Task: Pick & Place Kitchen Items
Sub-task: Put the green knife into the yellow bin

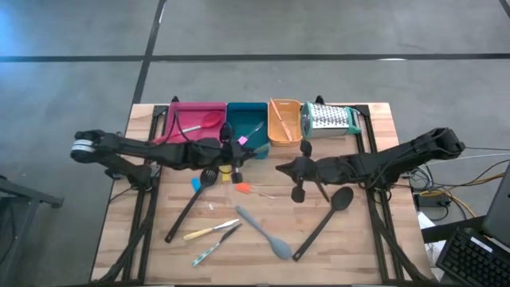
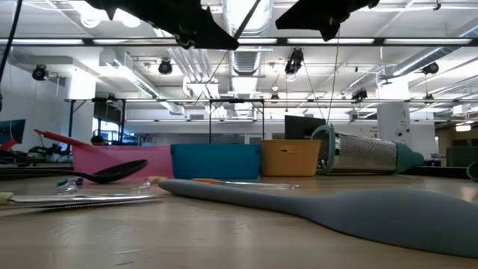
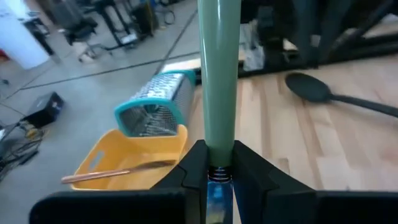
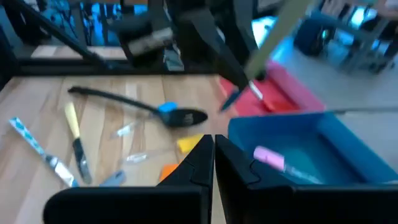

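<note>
The left gripper [image 3: 217, 163] is pinching a pale green handle [image 3: 219, 74] beside the teal tray [image 1: 246, 123], risking it pivoting loose, while the right gripper [image 4: 213, 152], fingers pressed together, is moving nearby.

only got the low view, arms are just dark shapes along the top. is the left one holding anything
observer: yes. In its wrist view the left gripper is shut on a pale green handle.
operator: where is it over the table
observer: the high view puts it at the front edge of the teal tray, near the middle of the table.
operator: and the right one
observer: the right gripper hangs over the middle of the table, up and to the left of the long black spoon in the high view. Its fingers are shut on nothing.
</note>
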{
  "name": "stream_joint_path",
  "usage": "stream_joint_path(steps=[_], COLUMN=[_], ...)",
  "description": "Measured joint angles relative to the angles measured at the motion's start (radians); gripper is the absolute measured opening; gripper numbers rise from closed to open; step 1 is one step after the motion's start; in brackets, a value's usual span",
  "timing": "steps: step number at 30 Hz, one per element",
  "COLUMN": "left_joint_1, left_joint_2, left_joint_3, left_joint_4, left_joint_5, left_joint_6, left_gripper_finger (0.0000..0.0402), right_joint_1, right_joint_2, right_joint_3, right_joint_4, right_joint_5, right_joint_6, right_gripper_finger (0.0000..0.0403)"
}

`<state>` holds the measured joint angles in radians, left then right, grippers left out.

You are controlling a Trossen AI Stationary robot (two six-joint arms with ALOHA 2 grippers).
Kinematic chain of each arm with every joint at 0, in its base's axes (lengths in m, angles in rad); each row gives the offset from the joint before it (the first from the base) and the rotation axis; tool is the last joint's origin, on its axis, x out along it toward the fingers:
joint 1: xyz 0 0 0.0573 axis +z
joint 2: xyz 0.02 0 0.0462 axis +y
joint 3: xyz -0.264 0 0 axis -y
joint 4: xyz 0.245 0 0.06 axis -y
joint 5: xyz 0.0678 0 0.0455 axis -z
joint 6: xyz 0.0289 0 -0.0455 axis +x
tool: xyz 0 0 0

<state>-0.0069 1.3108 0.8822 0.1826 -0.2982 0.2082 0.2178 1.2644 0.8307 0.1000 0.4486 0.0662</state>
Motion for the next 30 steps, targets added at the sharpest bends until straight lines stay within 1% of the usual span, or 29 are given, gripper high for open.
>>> stream_joint_path(steps=[3,6,9,15,20,25,30], left_joint_1=[0.000,0.000,0.000,0.014,0.033,0.053,0.058], left_joint_2=[0.022,0.043,0.062,0.089,0.110,0.133,0.165], left_joint_3=[-0.002,-0.003,-0.004,0.015,0.038,0.058,0.095], left_joint_4=[0.087,0.133,0.163,0.168,0.242,0.280,0.284], left_joint_5=[-0.009,-0.010,-0.010,-0.019,-0.022,-0.021,-0.002], left_joint_6=[-0.032,-0.045,-0.044,-0.045,-0.044,-0.044,-0.044], left_gripper_finger=[0.0048,0.0048,0.0048,0.0048,0.0048,0.0048,0.0048], right_joint_1=[-0.018,-0.041,-0.069,-0.097,-0.106,-0.114,-0.136], right_joint_2=[0.000,-0.007,-0.008,-0.005,-0.004,-0.004,-0.004], right_joint_3=[-0.002,-0.003,-0.003,-0.003,-0.003,-0.003,-0.003], right_joint_4=[0.045,0.052,0.081,0.167,0.198,0.244,0.283], right_joint_5=[0.042,0.083,0.085,0.078,0.077,0.076,0.076], right_joint_6=[0.002,0.022,0.059,0.061,0.062,0.057,0.033], right_gripper_finger=[0.0011,0.0029,0.0061,0.0135,0.0176,0.0197,0.0197])
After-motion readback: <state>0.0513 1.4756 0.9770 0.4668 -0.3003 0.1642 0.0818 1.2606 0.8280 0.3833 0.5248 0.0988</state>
